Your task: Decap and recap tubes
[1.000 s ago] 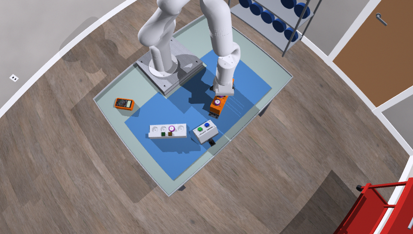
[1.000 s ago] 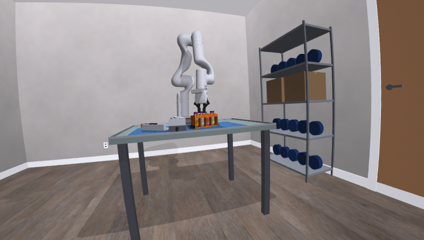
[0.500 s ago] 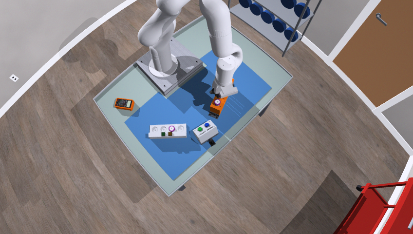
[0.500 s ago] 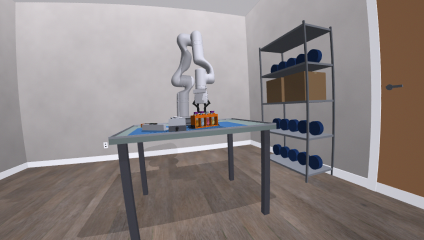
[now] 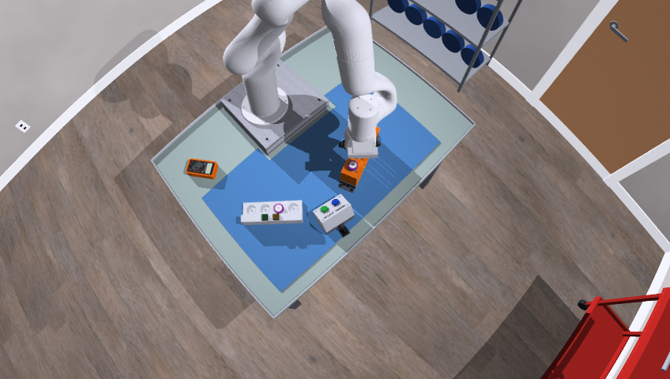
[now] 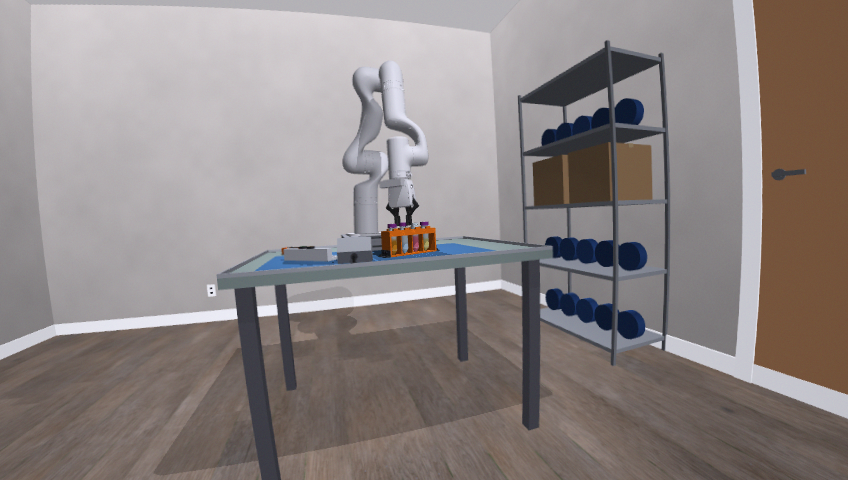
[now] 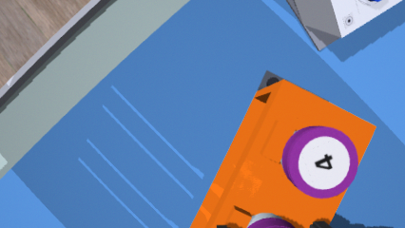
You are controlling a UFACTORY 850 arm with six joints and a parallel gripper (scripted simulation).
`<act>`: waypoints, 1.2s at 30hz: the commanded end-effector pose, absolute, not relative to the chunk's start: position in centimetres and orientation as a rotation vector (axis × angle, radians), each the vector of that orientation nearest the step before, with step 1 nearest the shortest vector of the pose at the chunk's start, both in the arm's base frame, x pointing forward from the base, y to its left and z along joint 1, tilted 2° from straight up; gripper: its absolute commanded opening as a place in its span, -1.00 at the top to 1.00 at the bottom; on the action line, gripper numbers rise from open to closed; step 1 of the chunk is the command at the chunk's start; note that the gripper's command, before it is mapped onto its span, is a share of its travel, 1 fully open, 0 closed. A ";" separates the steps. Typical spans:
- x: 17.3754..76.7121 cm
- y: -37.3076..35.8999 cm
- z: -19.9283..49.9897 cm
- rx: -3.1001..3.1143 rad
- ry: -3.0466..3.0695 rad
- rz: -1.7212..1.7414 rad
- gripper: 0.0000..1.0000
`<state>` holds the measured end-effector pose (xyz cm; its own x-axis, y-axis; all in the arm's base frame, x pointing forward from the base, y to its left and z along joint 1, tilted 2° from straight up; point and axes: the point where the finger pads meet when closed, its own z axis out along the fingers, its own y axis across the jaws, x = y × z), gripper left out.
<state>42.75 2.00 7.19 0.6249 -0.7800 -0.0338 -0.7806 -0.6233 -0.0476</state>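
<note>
Pale grey walls and a brown plank floor surrounded the table, where a blue mat lay under the orange decapping station. One purple-rimmed cap sat in nest 2 of the cap tray; nest 3 beside it was vacant, and both the green lamp and the amber lamp looked dark. Tube 3's cap was at its tube's mouth, with the gripper partly spread around it; whether the pads pinched it could not be told. Cap 4 stood on its tube nearby. Unscrewing cap 3 seemed the step in hand. Next, a centred grip and further turns were called for until the thread let go, then a straight lift and a flat, mouth-down placing in nest 3. Only after that should the blue CYCLE key be pushed.

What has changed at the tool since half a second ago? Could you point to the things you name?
The tool [image 5: 359,149] [image 6: 402,222] [image 7: 274,224] turned clockwise, seen from above, over the rack [image 5: 350,178] [image 6: 385,244] [image 7: 266,142]. I can't tell whether it gripped or released anything. The cap tray [image 5: 271,219] [image 6: 308,255], its single cap [image 5: 278,208] and the key housing [image 5: 334,219] [image 6: 354,245] [image 7: 333,28] stayed put.
</note>
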 end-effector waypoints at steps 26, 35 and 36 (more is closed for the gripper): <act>42.8 2.0 7.2 -1.488 2.734 0.041 0.08; 42.8 2.0 7.2 -1.488 2.734 0.041 1.00; 42.8 2.0 7.2 -1.488 2.734 0.041 1.00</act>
<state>42.77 2.00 7.19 -0.5403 -0.8395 -0.0572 -0.8412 0.5406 0.0105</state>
